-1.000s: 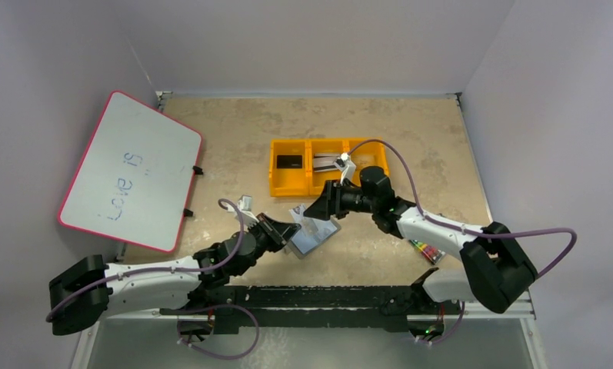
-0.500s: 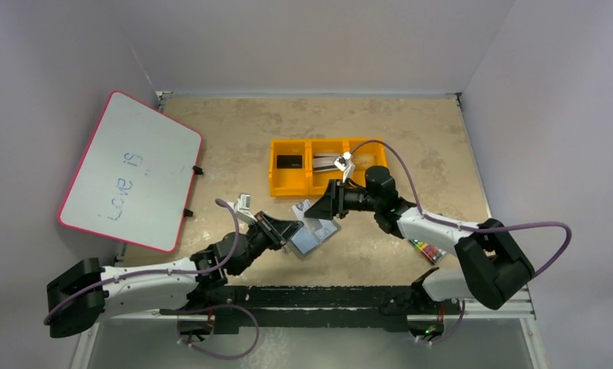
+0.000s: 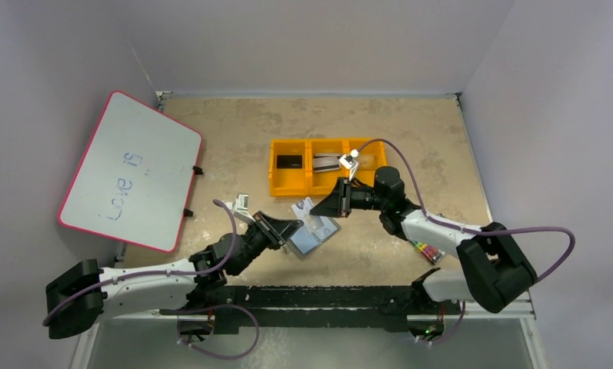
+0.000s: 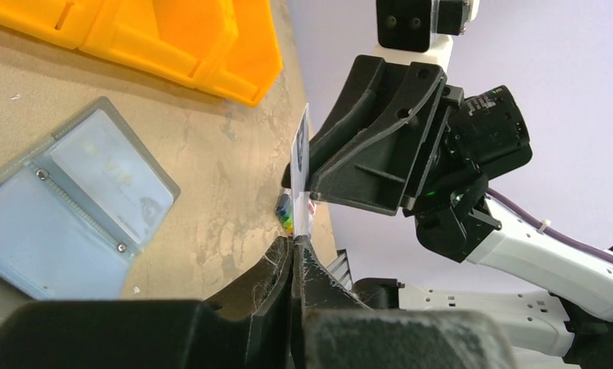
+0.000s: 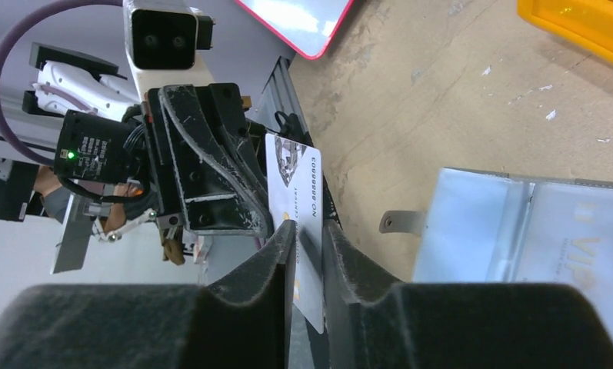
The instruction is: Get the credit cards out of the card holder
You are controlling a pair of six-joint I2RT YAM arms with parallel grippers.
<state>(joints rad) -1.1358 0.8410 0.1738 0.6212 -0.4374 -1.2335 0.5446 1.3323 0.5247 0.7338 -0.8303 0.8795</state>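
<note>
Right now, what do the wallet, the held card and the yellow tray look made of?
Wallet: probably soft vinyl; translucent pale-blue pockets, print shows through, grey edging.
Card: thin rigid plastic, it seems; stands flat, white printed face.
Tray: moulded hard plastic; smooth, opaque yellow walls.

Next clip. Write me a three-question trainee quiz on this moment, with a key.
1. True or false: the card holder lies open on the table.
2. Seen from the top camera, which compartment of the yellow tray holds the black card? A left, B middle, C right.
3. Fill in: the left gripper is shut on a pale ____.
Key: 1 true; 2 A; 3 card.
</note>
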